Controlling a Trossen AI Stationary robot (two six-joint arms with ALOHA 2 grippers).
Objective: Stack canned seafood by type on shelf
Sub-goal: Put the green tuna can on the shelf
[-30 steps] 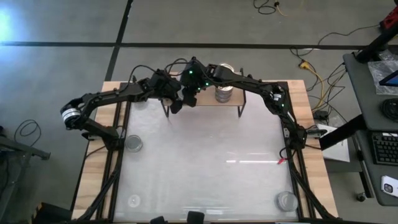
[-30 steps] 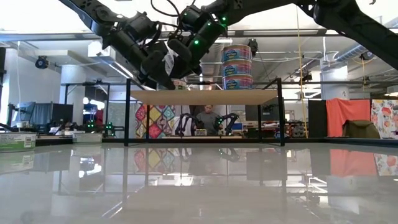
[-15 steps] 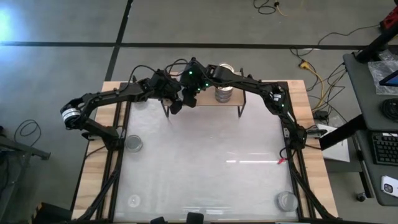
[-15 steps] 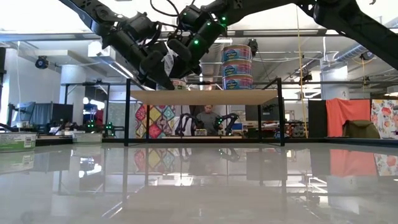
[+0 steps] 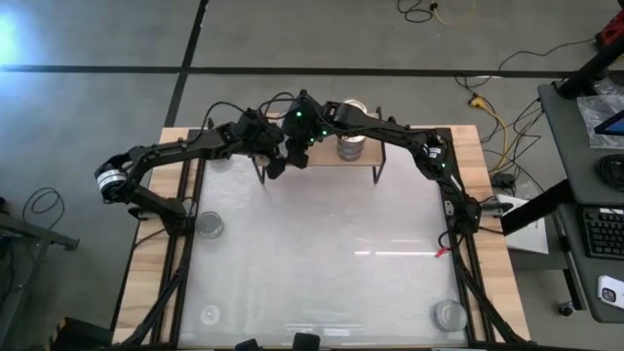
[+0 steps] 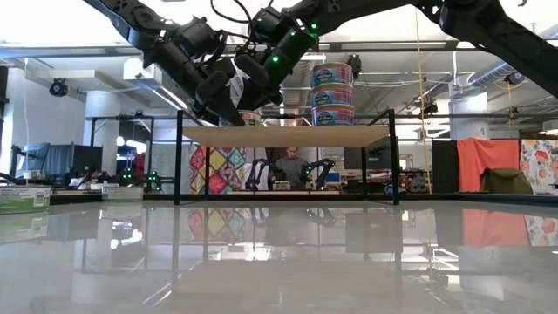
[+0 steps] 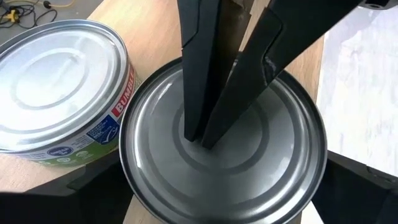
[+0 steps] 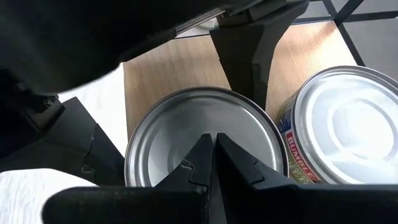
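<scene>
Three loose tins [image 5: 209, 226] sit upright on the near part of the counter [image 5: 331, 263], well apart. Farther back, both arms reach inward over the left end of the shelf [image 6: 283, 135]. The left pincer [image 7: 224, 205] straddles a grey-topped tin [image 7: 249, 168], fingers spread wide at its sides. The right pincer [image 8: 214, 146], fingers together, rests its tips on that tin's flat lid. The tin stands upright, axis vertical, just beside a Bumble Bee tin [image 7: 56, 93]. A three-tin stack [image 6: 332, 90] stands right of it on the shelf.
</scene>
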